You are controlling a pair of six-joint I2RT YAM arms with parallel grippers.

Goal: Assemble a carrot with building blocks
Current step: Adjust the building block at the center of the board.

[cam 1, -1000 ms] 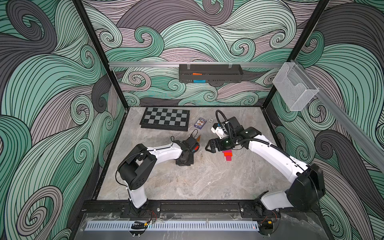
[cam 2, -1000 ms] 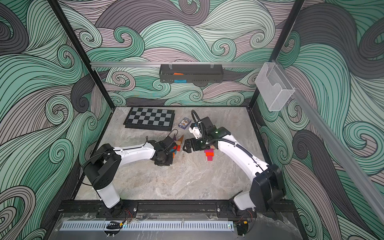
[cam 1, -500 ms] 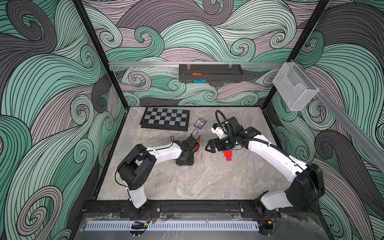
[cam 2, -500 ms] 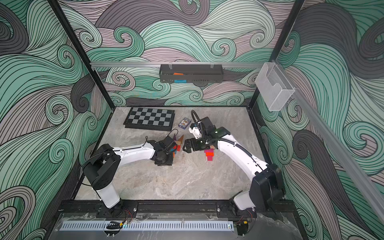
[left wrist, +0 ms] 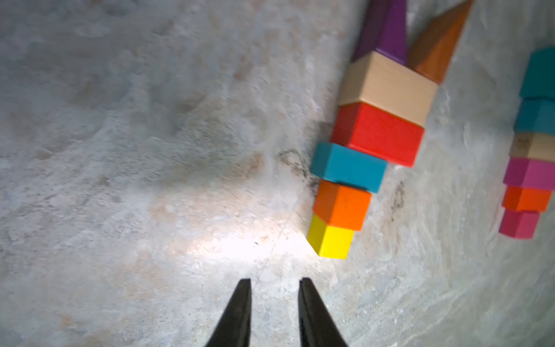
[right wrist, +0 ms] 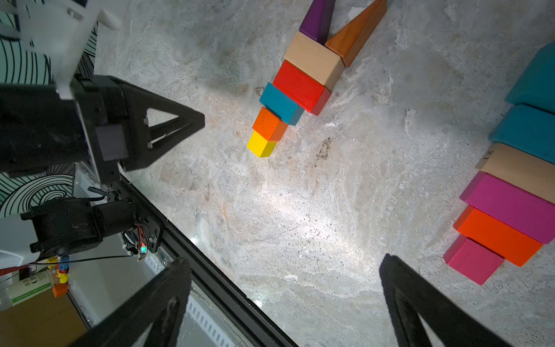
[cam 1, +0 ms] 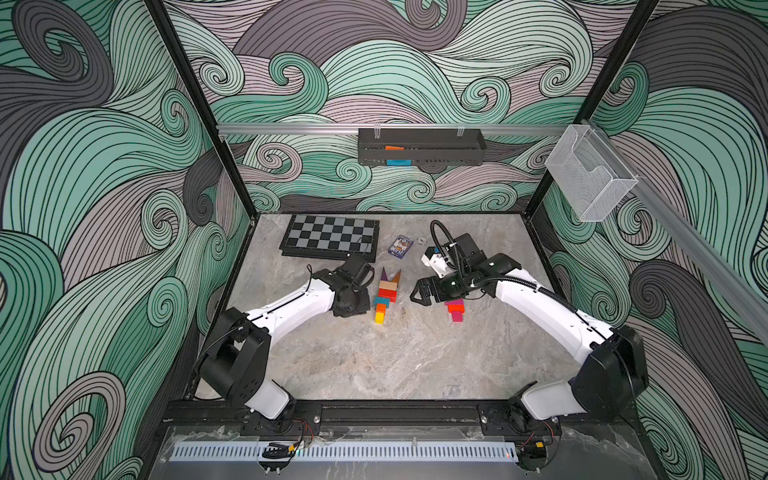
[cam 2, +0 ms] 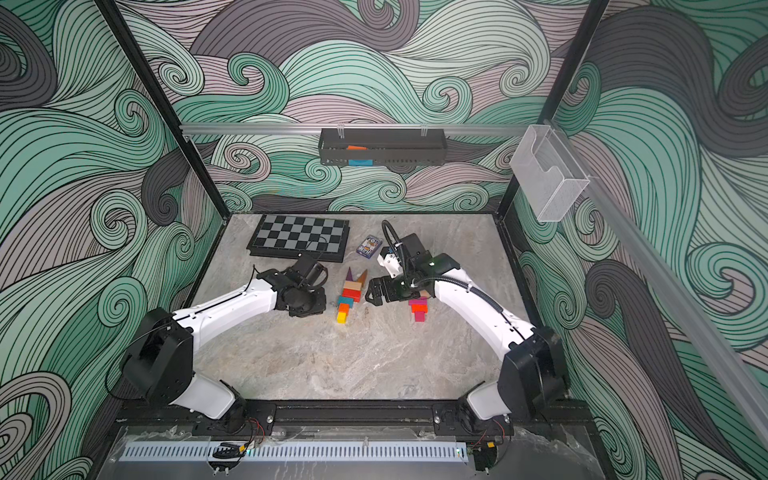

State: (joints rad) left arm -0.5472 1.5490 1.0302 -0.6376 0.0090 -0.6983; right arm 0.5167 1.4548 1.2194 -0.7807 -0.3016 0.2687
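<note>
The building blocks form a row (cam 1: 386,293) (cam 2: 351,296) on the table: yellow cube (left wrist: 332,240), orange (left wrist: 342,205), teal (left wrist: 348,166), red (left wrist: 378,133), beige (left wrist: 387,87), then purple (left wrist: 386,30) and brown (left wrist: 438,45) wedges at the far end. My left gripper (left wrist: 274,282) (right wrist: 201,118) is partly open with nothing in it, just left of the row's yellow end and apart from it. A second row (right wrist: 510,210) (cam 1: 456,311) of teal, beige, pink and orange blocks lies to the right, partly under my right arm. My right gripper (cam 1: 417,293) (right wrist: 285,260) hangs wide open and empty between the two rows.
A chessboard (cam 1: 330,239) and a small purple card box (cam 1: 401,246) lie at the back of the table. A black tray (cam 1: 419,147) on the back wall holds an orange and a blue piece. A clear box (cam 1: 590,174) hangs on the right wall. The black front rail (right wrist: 210,270) edges the table.
My left gripper has drawn back to the left, off the block row, which now shows in full. The right arm has stayed where it was.
</note>
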